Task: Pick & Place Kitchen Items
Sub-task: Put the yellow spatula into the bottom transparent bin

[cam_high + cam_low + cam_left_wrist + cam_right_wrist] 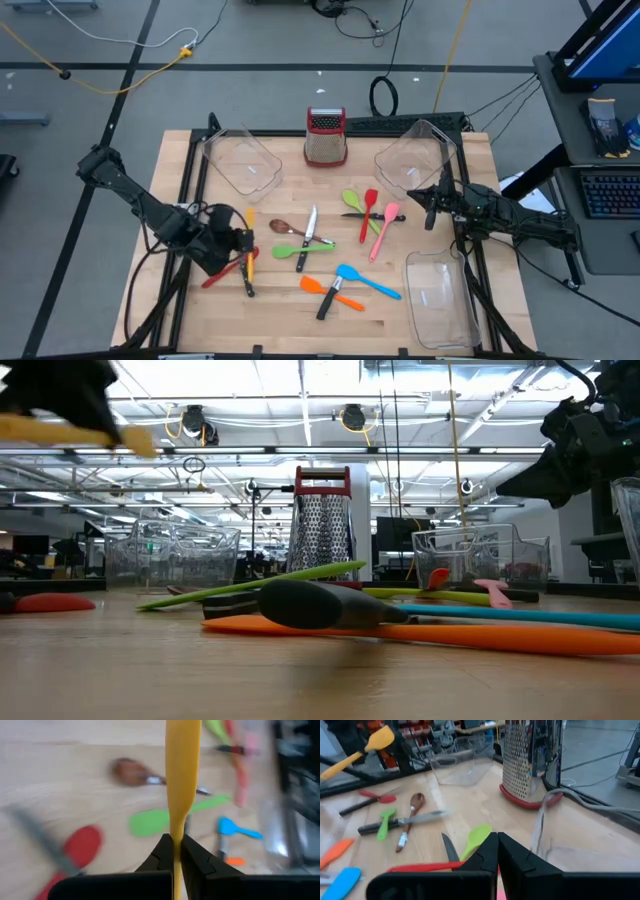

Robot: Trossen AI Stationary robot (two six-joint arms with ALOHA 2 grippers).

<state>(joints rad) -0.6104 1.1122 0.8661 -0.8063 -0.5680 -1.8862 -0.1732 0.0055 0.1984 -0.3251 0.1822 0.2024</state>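
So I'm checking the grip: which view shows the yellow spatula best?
The left wrist view: the yellow spatula sits pinched in the left claw. High view shows it small, low view a blurred piece, right wrist view far off.

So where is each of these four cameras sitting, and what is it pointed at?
High view: overhead, facing straight down on the table and both arms.
Low view: at tabletop level, facing across the utensils toward the grater.
Left wrist view: on the left arm, over its left gripper, shut on the yellow spatula.
Right wrist view: on the right arm, past its shut right gripper.
Shared: the high and right wrist views both show that lifted spatula.
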